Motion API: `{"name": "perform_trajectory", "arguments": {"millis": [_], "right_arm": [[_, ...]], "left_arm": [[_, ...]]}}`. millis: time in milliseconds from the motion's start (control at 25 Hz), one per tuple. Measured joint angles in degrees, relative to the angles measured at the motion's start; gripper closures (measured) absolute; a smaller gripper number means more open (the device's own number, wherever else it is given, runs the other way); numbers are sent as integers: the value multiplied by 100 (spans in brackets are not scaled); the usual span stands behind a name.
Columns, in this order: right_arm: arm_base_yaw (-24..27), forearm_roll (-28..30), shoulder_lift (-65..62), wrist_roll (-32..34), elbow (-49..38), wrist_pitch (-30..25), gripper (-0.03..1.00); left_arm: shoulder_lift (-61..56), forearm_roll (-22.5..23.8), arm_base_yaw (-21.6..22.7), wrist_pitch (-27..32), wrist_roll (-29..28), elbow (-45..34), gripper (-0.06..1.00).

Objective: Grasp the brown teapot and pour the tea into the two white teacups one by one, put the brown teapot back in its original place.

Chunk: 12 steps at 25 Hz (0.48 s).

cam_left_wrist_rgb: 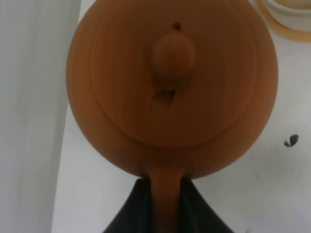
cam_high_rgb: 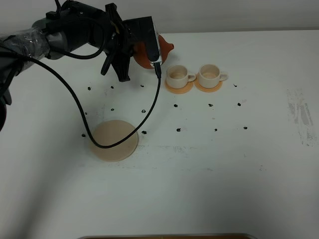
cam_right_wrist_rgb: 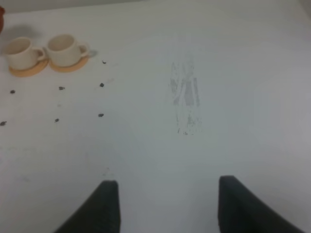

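Note:
The brown teapot [cam_high_rgb: 141, 56] hangs in the air at the back left, its spout pointing toward the two white teacups [cam_high_rgb: 177, 75] [cam_high_rgb: 210, 74]. My left gripper [cam_high_rgb: 130, 47] is shut on its loop handle. In the left wrist view the teapot [cam_left_wrist_rgb: 170, 87] fills the frame, lid on, with the left gripper [cam_left_wrist_rgb: 165, 206] clamped on the handle. Each cup stands on a small orange coaster [cam_high_rgb: 178, 89]. The pale beige disc [cam_high_rgb: 114, 140] lies bare nearer the front. My right gripper [cam_right_wrist_rgb: 167, 204] is open over bare table, far from the cups [cam_right_wrist_rgb: 20, 51] [cam_right_wrist_rgb: 63, 47].
A black cable [cam_high_rgb: 79, 107] loops down from the left arm and crosses the beige disc. Small black marks [cam_high_rgb: 178, 130] dot the white table. A scuffed grey patch [cam_high_rgb: 301, 117] lies at the right. A brown edge [cam_high_rgb: 164, 236] shows at the front.

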<state>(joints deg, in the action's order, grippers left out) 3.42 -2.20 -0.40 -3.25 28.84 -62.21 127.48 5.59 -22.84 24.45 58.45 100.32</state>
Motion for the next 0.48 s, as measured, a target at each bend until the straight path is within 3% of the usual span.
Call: {"name": "perform_trajectory", "arguments": {"millis": [480], "right_arm": [[0,0,0,0,0,0,49]], "left_arm": [[0,2,-7,-6,786,0,82]]}}
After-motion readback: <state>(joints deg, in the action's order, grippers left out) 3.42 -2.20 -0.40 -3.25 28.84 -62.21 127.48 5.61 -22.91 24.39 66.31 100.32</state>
